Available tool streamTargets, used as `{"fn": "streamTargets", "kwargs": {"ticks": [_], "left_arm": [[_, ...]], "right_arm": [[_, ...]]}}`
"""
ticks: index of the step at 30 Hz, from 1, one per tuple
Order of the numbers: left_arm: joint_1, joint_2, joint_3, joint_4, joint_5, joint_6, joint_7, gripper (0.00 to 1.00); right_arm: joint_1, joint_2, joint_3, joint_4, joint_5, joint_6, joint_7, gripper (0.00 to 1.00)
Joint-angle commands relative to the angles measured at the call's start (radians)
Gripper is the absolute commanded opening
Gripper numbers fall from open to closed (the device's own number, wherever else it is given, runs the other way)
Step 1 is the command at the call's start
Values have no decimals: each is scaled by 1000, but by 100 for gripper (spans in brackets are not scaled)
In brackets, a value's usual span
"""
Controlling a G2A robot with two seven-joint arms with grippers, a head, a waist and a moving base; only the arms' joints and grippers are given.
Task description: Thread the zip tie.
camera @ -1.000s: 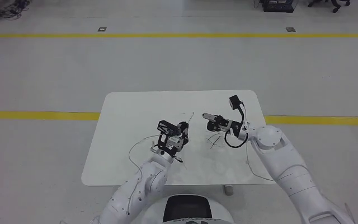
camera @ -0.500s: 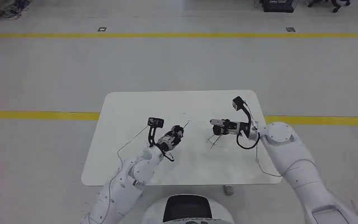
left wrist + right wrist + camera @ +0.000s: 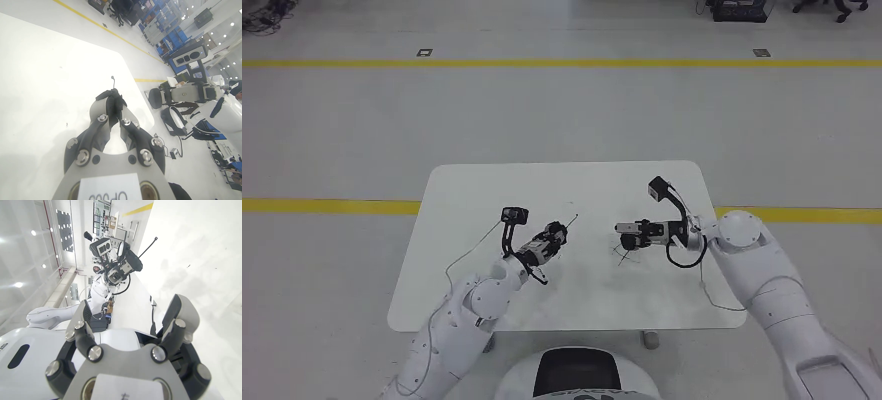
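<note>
Zip tie (image 3: pixel 114 83): black, thin strap. It is gripped near one end by the left gripper. The rest sticks out past the fingertips and ends in a small square head (the head hangs free and touches nothing).
Zip tie, position: held in the air above the middle of the worktop (image 3: pixel 492 200). In the top view it slants towards the far edge and the right arm's side.
Left gripper (image 3: pixel 114 94): jaws together, clamped on the zip tie. It sits over the worktop a little left of centre.
Right gripper (image 3: pixel 130 306): jaws spread wide with nothing between them. It sits over the worktop right of centre and is turned towards the left gripper.
Spacing: the two grippers are near each other but apart. The tie's head lies in the gap between them, closer to the left gripper and not touching the right one.
Worktop: white, with rounded corners.
Floor (image 3: pixel 342 120): pale, crossed by yellow lines (image 3: pixel 562 63), one beyond the worktop and one running behind it.
</note>
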Motion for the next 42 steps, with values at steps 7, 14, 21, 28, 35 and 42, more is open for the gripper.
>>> {"fn": "streamTargets", "kwargs": {"ticks": [7, 14, 21, 28, 35, 42], "left_arm": [[0, 0, 0, 0, 0, 0, 0, 0], [0, 0, 0, 0, 0, 0, 0, 0], [0, 0, 0, 0, 0, 0, 0, 0], [-52, 5, -18, 79, -189, -78, -175, 0], [-117, 12, -32, 208, -422, -158, -371, 0], [-161, 12, -5, 260, -529, -158, -438, 0]], "right_arm": [[0, 0, 0, 0, 0, 0, 0, 100], [0, 0, 0, 0, 0, 0, 0, 100], [0, 0, 0, 0, 0, 0, 0, 100], [23, 2, -8, 18, 35, 0, 86, 100], [111, 2, -111, 122, 134, 0, 134, 100], [176, 13, -236, 184, 199, 0, 134, 100]]}}
